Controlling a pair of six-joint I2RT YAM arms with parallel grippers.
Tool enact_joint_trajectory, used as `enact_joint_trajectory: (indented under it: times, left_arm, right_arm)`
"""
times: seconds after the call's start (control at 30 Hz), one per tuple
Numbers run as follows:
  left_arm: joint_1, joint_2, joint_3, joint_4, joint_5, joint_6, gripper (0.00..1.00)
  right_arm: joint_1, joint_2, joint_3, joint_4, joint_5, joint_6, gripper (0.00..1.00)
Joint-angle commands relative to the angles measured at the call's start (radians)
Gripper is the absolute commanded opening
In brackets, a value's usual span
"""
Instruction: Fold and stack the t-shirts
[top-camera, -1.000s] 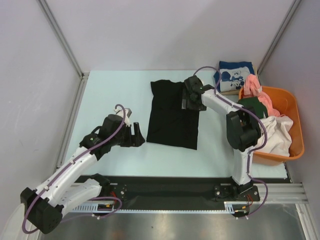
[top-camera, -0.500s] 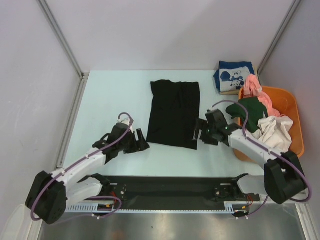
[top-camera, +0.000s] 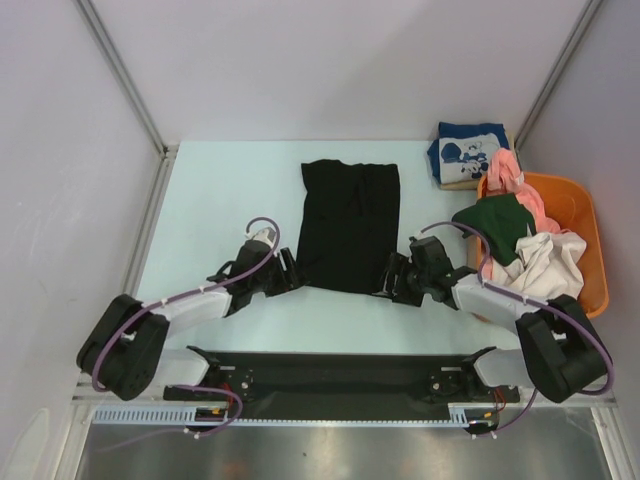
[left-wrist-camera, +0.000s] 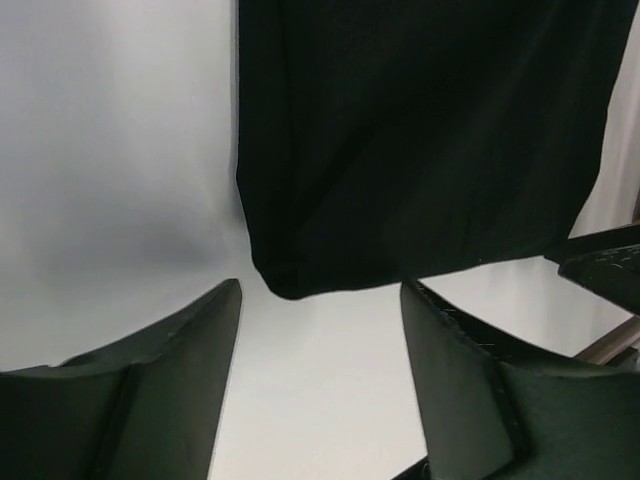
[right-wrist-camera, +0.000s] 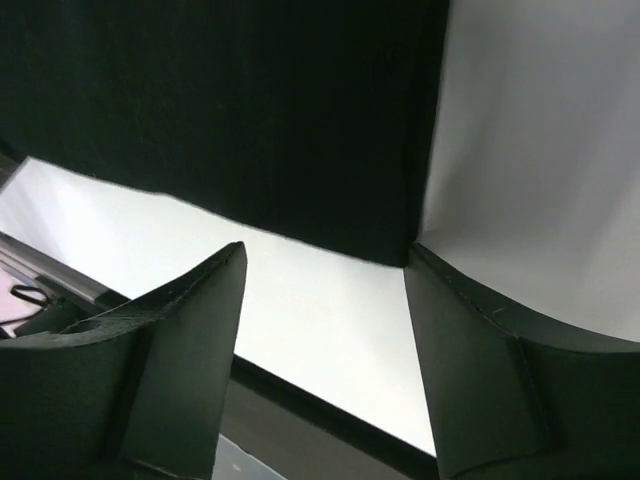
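A pale table (top-camera: 220, 180) boxed in by plain grey walls is my working surface. Both claws sit low on it at the near hem of the black t-shirt (top-camera: 348, 225), which lies flat as a long, narrow rectangle running away from them.

My left gripper (top-camera: 284, 274) has its fingers spread wide. The shirt's near-left corner lies just ahead of the gap between them, not yet inside it. My right gripper (top-camera: 393, 281) is spread too, with the near-right corner just in front of its gap, closer to its right-hand finger. Neither holds anything.

I judge the cloth thin, limp and light. It will sag and drag unless both corners rise together, and a shallow bite may catch only the top layer. I'd pinch each corner right at the hem, through every layer.

Off to the right of my right claw, the orange basket (top-camera: 598, 265) holds the dark green tee (top-camera: 495, 222), the pink tee (top-camera: 510, 175) and the off-white tee (top-camera: 545, 265). The folded navy tee (top-camera: 468, 150) lies further out.
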Motion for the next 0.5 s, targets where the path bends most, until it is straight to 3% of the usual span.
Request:
enact_joint_trajectory:
  times: [0.0, 0.13, 0.17, 0.23, 0.27, 0.33, 0.47]
  left_arm:
    - [0.007, 0.05, 0.002, 0.112, 0.02, -0.034, 0.65]
    - [0.007, 0.093, 0.009, 0.138, -0.003, -0.028, 0.5]
    - [0.007, 0.105, 0.024, 0.141, -0.007, -0.025, 0.4]
    - [0.007, 0.137, 0.061, 0.137, -0.004, -0.014, 0.25]
    - [0.007, 0.143, 0.077, 0.132, -0.003, -0.009, 0.13]
    - [0.007, 0.134, 0.109, 0.105, -0.003, -0.005, 0.01]
    - [0.007, 0.015, 0.129, 0.01, -0.032, -0.005, 0.0]
  right_arm:
    - [-0.014, 0.04, -0.012, 0.11, -0.022, 0.014, 0.68]
    - [-0.026, 0.05, -0.025, 0.124, -0.016, 0.008, 0.5]
    - [-0.029, 0.047, -0.022, 0.121, -0.016, 0.003, 0.4]
    - [-0.045, 0.043, -0.005, 0.109, -0.018, -0.011, 0.31]
    - [-0.048, 0.038, 0.004, 0.088, -0.018, -0.017, 0.23]
    - [-0.057, 0.027, 0.047, 0.055, -0.012, -0.035, 0.17]
    - [-0.06, -0.06, 0.118, -0.075, 0.011, -0.077, 0.0]
